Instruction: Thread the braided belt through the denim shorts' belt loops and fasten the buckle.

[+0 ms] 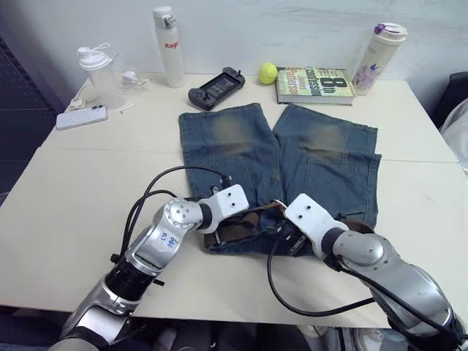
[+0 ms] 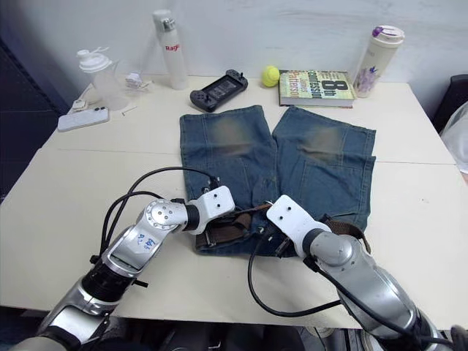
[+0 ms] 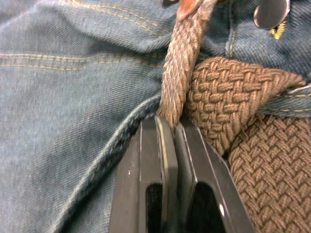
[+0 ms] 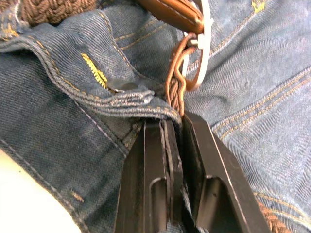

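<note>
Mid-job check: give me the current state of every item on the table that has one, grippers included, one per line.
Brown braided belt: on the waistband, pinched edge-on by the left gripper.
Blue denim shorts: flat, legs pointing away, waist button fastened.
Silver metal buckle: unfastened.
Left gripper: shut on the belt.
Right gripper: shut at the waistband edge beside the buckle.
White bottle: upright, capped.
Book: closed.

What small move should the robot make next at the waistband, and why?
Probably the left gripper should feed its pinched belt end toward the buckle. Its fingers are shut on the edge-on braided belt, while the right gripper pinches the waistband edge of the denim shorts. The belt already lies along the waistband, unfastened.
</note>
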Motion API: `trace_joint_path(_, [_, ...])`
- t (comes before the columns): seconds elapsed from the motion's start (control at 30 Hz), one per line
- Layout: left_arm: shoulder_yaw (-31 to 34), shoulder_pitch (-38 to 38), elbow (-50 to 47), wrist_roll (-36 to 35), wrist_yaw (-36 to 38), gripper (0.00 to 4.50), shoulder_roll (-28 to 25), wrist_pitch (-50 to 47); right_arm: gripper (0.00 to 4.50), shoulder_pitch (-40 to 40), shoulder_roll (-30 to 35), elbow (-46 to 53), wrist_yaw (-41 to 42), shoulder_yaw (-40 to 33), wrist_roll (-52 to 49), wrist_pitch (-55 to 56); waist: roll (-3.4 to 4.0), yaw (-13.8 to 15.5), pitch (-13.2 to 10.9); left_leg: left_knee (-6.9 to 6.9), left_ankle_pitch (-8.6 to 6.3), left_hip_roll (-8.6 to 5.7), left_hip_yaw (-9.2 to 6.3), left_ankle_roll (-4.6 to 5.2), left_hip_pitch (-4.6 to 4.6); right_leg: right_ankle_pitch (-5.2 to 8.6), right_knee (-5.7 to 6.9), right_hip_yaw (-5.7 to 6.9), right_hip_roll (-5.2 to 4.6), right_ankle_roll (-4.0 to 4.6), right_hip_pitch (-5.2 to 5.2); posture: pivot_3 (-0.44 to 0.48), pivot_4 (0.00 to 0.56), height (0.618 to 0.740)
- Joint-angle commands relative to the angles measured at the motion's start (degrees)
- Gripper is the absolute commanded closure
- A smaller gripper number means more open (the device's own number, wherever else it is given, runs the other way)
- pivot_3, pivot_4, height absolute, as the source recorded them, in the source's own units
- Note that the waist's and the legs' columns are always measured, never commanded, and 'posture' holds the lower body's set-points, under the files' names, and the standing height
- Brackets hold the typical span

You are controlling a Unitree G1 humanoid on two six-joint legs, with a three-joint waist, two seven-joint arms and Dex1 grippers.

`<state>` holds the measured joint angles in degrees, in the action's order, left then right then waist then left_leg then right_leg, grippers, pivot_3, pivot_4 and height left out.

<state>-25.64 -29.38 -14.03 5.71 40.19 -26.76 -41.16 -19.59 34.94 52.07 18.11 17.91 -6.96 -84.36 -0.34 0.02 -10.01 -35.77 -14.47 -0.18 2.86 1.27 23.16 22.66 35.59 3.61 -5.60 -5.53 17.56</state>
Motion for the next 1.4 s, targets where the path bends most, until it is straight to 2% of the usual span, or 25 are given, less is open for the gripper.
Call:
trace_joint_path(0.03, [-2.1,2.6,1.9,0.6,1.4,4.50,-1.6,-2.5,4.42,-2.0,-0.6,5.7,-1.4,-1.4,-0.2,0.5,0.00,-0.3,0.0,0.05,0.02,0.00,0.00,-0.02,-0.01,0.00,0.00,-0.01,0.01,0.00,0.02,0.000,0.150,0.740])
trace_joint_path(0.37, [0.5,4.1,-1.1,-0.6,-0.5,4.50,-1.2,-8.5,4.42,-1.3,-2.4,7.9,-4.1,-3.5,0.4,-0.1,0.00,-0.4,0.0,0.17,0.06,0.05,0.01,-0.09,-0.02,0.01,0.00,-0.04,0.07,0.02,0.09,0.000,0.150,0.740])
trace_joint_path(0.63, [0.2,3.7,-2.3,-1.1,-1.4,4.50,-0.6,-11.4,4.42,-1.4,-2.6,7.9,-5.9,-2.9,0.4,0.6,-0.01,-0.4,0.0,0.21,0.07,0.06,0.01,-0.10,-0.02,0.02,-0.02,-0.05,0.07,0.03,0.11,0.000,0.150,0.740])
trace_joint_path(0.97, [1.0,1.6,0.7,-0.8,-5.3,4.50,4.0,-14.5,4.42,-0.4,-1.2,7.9,-6.7,-0.5,-0.6,1.4,-0.01,0.1,0.0,0.19,0.07,0.03,0.01,-0.10,-0.02,0.01,-0.02,-0.05,0.03,0.03,0.10,0.000,0.150,0.740])
trace_joint_path(1.27, [1.8,1.1,1.5,-0.7,-7.0,4.50,6.1,-16.0,4.42,-0.4,-1.8,7.9,-7.7,-0.5,-0.8,1.3,0.00,0.4,0.0,0.18,0.10,-0.01,0.00,-0.09,-0.03,0.01,0.00,-0.04,-0.02,0.02,0.07,0.000,0.150,0.740])
trace_joint_path(1.4, [1.1,-0.7,3.7,-0.5,-8.1,4.50,8.6,-15.4,4.42,-0.9,-1.2,7.9,-7.2,1.9,-1.6,0.8,0.00,1.1,0.0,0.17,0.10,-0.02,0.00,-0.09,-0.03,0.01,0.00,-0.04,-0.03,0.02,0.07,0.000,0.150,0.740])
